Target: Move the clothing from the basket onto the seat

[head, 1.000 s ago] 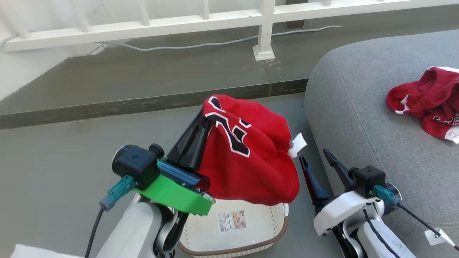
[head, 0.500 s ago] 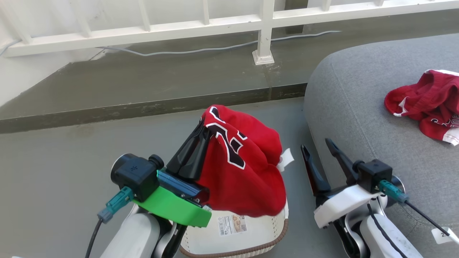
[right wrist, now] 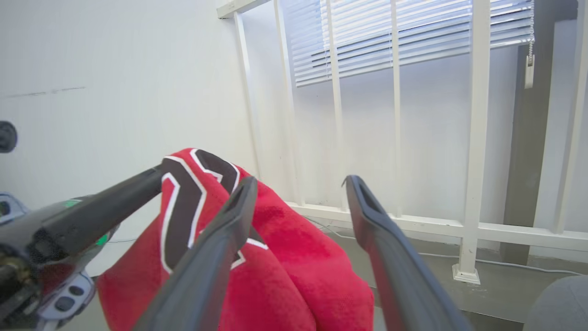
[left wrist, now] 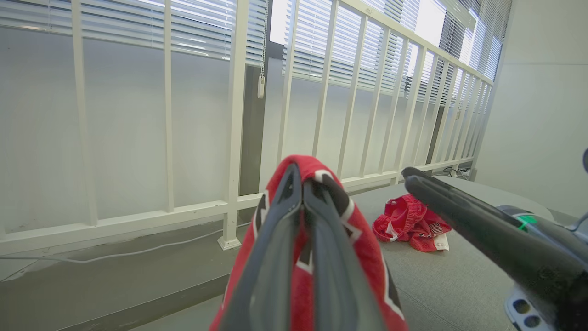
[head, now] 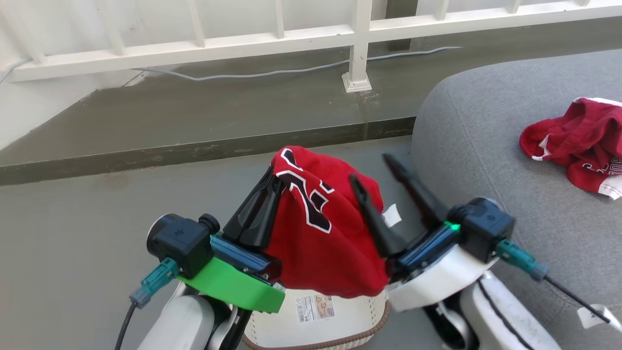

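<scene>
A red garment [head: 325, 238] with black and white lettering hangs above the basket [head: 375, 322], pinched at its top by my left gripper [head: 275, 176], which is shut on it. In the left wrist view the left gripper [left wrist: 301, 179] clamps the red cloth [left wrist: 372, 257]. My right gripper [head: 369, 167] stands open right beside the hanging garment, one finger against its right side. The right wrist view has the right gripper [right wrist: 301, 181] open, with the garment [right wrist: 285, 262] behind its left finger. A second red garment [head: 578, 146] lies crumpled on the grey seat [head: 486, 146].
A white railing [head: 357, 43] runs along the back on a raised ledge [head: 218, 141], with a grey cable [head: 272, 73] lying on it. A paper label [head: 315, 307] shows on the basket's floor. Bare grey floor [head: 87, 228] lies to the left.
My right gripper has risen and swung left from beside the seat to the hanging garment's right side, still open. The left gripper holds the garment in about the same place.
</scene>
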Available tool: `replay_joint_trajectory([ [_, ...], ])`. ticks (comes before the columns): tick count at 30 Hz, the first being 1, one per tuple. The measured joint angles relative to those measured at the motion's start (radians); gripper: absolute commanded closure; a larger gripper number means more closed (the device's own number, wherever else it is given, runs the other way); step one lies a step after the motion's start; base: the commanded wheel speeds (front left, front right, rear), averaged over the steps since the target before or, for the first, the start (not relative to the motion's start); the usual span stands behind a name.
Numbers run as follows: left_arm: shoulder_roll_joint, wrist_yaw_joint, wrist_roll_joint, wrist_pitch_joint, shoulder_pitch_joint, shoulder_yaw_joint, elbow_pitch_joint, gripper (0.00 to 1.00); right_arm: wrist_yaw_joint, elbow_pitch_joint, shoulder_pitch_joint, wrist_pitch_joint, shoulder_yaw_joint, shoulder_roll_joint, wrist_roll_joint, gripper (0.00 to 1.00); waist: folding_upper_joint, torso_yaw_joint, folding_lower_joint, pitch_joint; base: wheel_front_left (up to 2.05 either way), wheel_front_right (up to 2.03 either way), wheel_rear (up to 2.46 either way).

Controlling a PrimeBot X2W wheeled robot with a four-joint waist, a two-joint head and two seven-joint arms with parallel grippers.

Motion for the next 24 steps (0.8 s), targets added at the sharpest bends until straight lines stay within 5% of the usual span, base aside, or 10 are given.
replay_joint_trajectory([
  [10,0.002,0.0,0.006,0.016,0.007,-0.012,-0.023,1.0,0.032,-0.051,0.021,0.083,0.168,0.013,0.062,0.0,0.0,0.009,0.0,-0.004,0.0,0.0,0.0],
  [17,0.002,0.0,0.007,0.018,0.007,-0.021,-0.041,1.0,0.034,-0.006,0.027,0.115,0.182,0.009,0.043,0.0,0.0,0.017,0.0,0.001,0.0,0.0,0.0],
  [18,0.002,0.0,0.007,0.018,0.007,-0.024,-0.047,1.0,0.034,0.002,0.026,0.118,0.182,0.005,0.031,0.06,0.0,0.018,0.0,0.001,0.0,0.0,0.0],
  [19,0.002,0.0,0.007,0.022,0.007,-0.026,-0.053,1.0,0.034,0.007,0.026,0.122,0.181,0.002,0.028,0.6,0.0,0.019,0.0,0.002,0.0,0.0,0.0],
  [20,0.002,0.0,0.007,0.022,0.007,-0.031,-0.058,1.0,0.034,0.014,0.026,0.123,0.18,0.001,0.026,1.0,0.0,0.021,0.0,0.002,0.0,0.0,0.0],
  [24,0.0,0.0,0.007,0.025,0.007,-0.047,-0.063,1.0,0.034,0.029,0.025,0.126,0.178,0.002,0.027,1.0,0.0,0.028,0.0,0.004,0.0,0.0,0.0],
])
